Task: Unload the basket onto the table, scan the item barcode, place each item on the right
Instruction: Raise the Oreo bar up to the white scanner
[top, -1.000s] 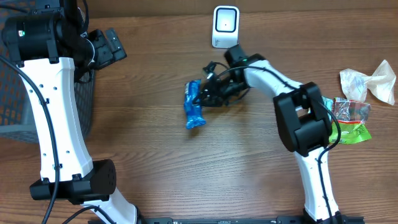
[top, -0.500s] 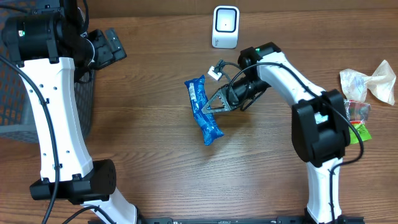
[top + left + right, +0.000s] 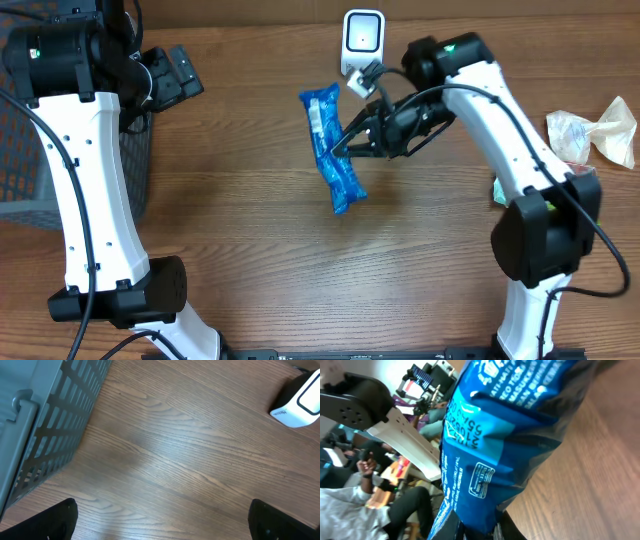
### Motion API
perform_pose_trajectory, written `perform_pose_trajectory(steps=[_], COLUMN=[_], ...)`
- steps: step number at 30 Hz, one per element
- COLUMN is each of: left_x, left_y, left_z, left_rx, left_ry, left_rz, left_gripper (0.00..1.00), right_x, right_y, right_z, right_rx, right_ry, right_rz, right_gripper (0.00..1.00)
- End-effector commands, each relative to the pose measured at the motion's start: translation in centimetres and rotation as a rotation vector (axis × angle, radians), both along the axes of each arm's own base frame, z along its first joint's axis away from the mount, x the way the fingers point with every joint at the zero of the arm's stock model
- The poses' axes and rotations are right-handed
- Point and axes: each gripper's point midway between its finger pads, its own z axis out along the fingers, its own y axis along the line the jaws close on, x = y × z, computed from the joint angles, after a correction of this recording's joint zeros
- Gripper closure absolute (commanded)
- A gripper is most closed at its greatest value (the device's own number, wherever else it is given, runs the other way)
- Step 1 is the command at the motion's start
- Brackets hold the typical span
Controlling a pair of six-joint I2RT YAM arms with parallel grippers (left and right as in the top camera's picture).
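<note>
My right gripper (image 3: 347, 147) is shut on a blue snack packet (image 3: 331, 150), holding it in the air just below and left of the white barcode scanner (image 3: 362, 42). The packet hangs lengthwise with its white printed panel toward the top. Blue wrapper (image 3: 505, 435) fills the right wrist view, pinched at its lower edge between the dark fingers of the right gripper (image 3: 482, 529). At the far left, beside the basket, my left gripper (image 3: 176, 74) stands open. The left wrist view shows its gripper (image 3: 162, 522) holding nothing over bare wood, with the scanner (image 3: 300, 402) at the top right.
A grey mesh basket (image 3: 25, 150) stands at the left edge, its wall (image 3: 45, 425) also in the left wrist view. A crumpled clear bag (image 3: 598, 130) lies at the right edge. A bit of green packaging (image 3: 496, 190) shows behind the right arm.
The right arm has lifted the blue packet off the table and carried it up and right, toward the scanner. The packet has turned more upright. The left arm has not moved.
</note>
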Motion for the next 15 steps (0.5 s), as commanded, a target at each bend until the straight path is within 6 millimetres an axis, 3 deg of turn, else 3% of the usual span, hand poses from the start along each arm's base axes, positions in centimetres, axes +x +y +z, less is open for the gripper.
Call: perform_pose_trajectory(steps=[1, 15], left_x=[-0.6, -0.6], left_y=[-0.1, -0.1], left_z=[1.2, 1.2], left_rx=[0.006, 0.006], left_ry=[-0.033, -0.033], left_rz=[-0.009, -0.009], left_gripper=[0.00, 0.00], right_x=[-0.3, 0.8], right_y=[-0.8, -2.8], right_z=[4.5, 5.6], right_rx=[0.096, 0.099], right_ry=[-0.106, -0.118], right_rz=[-0.027, -0.092], right_gripper=[0.96, 0.96])
